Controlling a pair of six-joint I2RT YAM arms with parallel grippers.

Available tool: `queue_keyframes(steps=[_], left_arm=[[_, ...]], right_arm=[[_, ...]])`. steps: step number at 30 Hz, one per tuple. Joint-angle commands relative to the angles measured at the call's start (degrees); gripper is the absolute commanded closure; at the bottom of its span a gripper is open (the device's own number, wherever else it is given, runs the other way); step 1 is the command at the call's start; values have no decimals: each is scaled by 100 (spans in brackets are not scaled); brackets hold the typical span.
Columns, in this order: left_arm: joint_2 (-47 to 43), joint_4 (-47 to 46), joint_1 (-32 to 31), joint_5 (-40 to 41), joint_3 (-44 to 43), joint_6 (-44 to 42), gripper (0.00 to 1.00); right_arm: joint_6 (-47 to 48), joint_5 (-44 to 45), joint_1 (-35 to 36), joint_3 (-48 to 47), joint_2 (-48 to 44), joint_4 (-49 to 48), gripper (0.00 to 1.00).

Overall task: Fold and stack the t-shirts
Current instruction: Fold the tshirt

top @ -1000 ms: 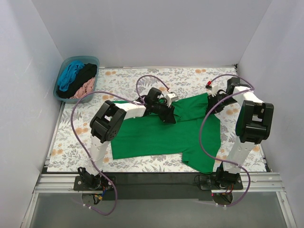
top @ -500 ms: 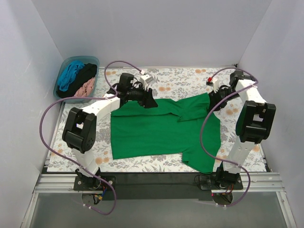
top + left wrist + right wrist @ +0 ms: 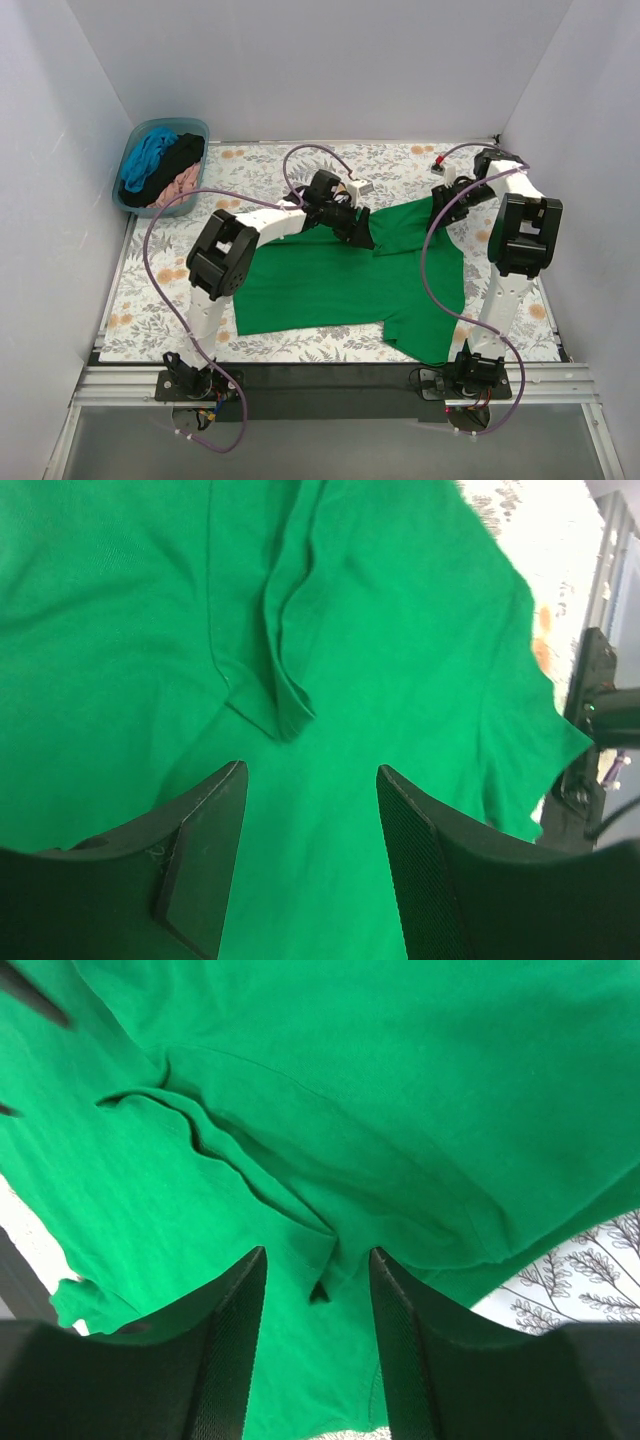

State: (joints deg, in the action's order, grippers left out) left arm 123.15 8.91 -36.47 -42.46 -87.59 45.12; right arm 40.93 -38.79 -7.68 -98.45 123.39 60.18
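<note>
Floral grey-and-orange tablecloth (image 3: 260, 165) covers the table. Pale blue plastic tub (image 3: 170, 122) at far-left corner, close against left wall (image 3: 60, 150). Metal rail (image 3: 330, 385) runs along near edge.

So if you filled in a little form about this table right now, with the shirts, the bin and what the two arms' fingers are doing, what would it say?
Shirt on table: green t-shirt, spread out, creased, partly folded
Surface: floral tablecloth
Left fingers: open, over the shirt's far middle, near a crease
Right fingers: open, over the shirt's far right corner
Bin: pale blue tub, far left corner
In bin: teal-blue shirt, black shirt, pink shirt, all bunched up
</note>
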Motion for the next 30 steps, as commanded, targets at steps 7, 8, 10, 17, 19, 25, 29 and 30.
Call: queue_keyframes(steps=[7,8,10,17,19,25,29,30], left_arm=[[481,-65,-238,167,-785,322,46],[499,-73,-281,159,-803,330,46],[517,-100,-317,141,-812,322,46],[508,-108,-422,124,-742,260,49],[473,-109,-431,115,-716,243,52],[324,-135,-598,53,-452,-109,62],[227,57,-660,27,-373,-381,66],[183,137,-660,1,-373,-434,65]], right_arm=[[-41,-208,83,195,-149,125,59],[-6,-208,83,239,-210,134,60],[38,-208,83,352,-254,134,63],[424,-77,83,959,-737,196,79],[583,63,83,1108,-834,222,84],[907,397,65,1478,-1150,231,84],[1110,644,39,1549,-1238,274,81],[1163,644,4,1488,-1256,379,78]])
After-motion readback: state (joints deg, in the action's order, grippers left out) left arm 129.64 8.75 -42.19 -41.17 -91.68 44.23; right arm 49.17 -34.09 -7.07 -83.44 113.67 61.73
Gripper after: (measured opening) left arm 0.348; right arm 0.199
